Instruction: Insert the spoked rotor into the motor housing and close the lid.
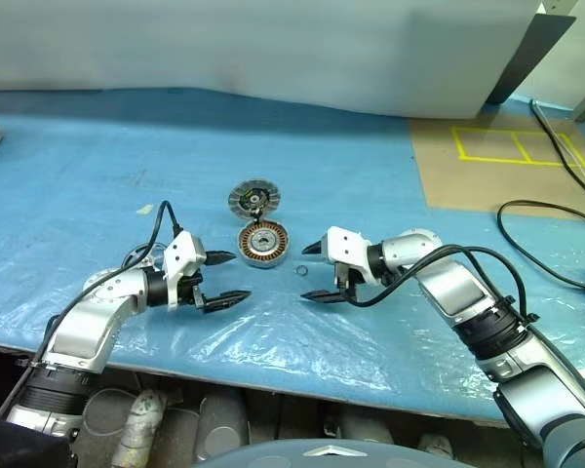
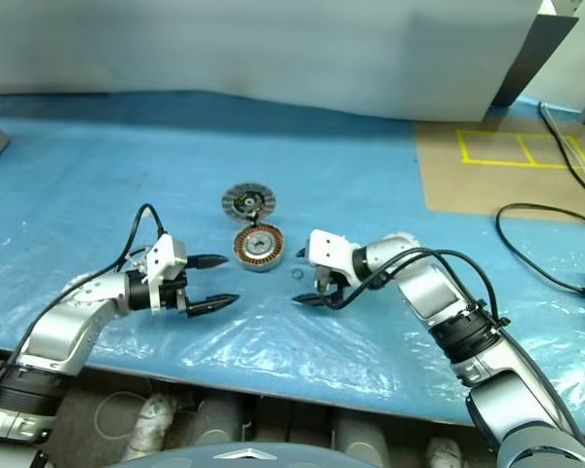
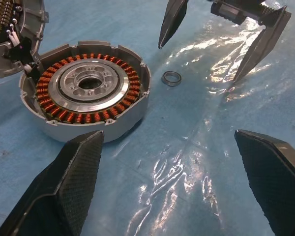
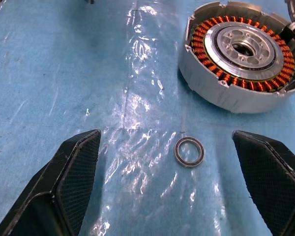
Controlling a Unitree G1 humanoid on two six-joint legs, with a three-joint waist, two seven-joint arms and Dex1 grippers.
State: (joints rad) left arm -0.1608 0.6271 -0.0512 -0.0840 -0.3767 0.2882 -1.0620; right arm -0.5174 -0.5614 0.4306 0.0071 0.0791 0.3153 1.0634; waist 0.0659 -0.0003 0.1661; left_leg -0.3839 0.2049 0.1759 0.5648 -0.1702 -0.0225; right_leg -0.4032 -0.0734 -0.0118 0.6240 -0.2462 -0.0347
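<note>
The shallow silver motor housing with copper windings [image 1: 263, 243] sits mid-table; the ribbed grey lid [image 1: 253, 199] at its twelve o'clock; left end effector [image 1: 224, 280] and right end effector [image 1: 310, 272] gape wide, empty; approach squarely, gripping rims evenly.

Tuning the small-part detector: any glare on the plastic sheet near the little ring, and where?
Right wrist view: bright glare streaks on the wrinkled plastic sheet just beside the small ring, which stays readable. Left wrist view: stronger glare patches past the ring, under the right tool. Left eye view: sheen across the sheet's front edge; motor housing unaffected.
</note>
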